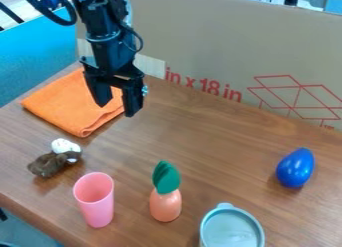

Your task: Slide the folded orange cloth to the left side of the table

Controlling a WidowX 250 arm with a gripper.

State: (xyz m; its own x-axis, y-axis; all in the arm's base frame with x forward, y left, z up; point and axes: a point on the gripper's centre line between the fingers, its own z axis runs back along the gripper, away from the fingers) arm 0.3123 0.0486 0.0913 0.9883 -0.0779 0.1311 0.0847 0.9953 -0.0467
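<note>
Your end effector [118, 103], fingers [133, 105] wide apart, hangs near the orange cloth [63, 103], far left on the desk [214, 136]. Pink cup [97, 206] stands near left.

Beside the black gripper [117, 110], the cloth [65, 102] is plain orange; behind it, the cardboard [207, 36] is tan with red print. Nearer the camera, the cup [95, 203] is solid pink.

Bright orange cloth [60, 106], folded flat in layers, set at a slant; on the brown wood table [214, 141], near the big cardboard [214, 41]
</note>
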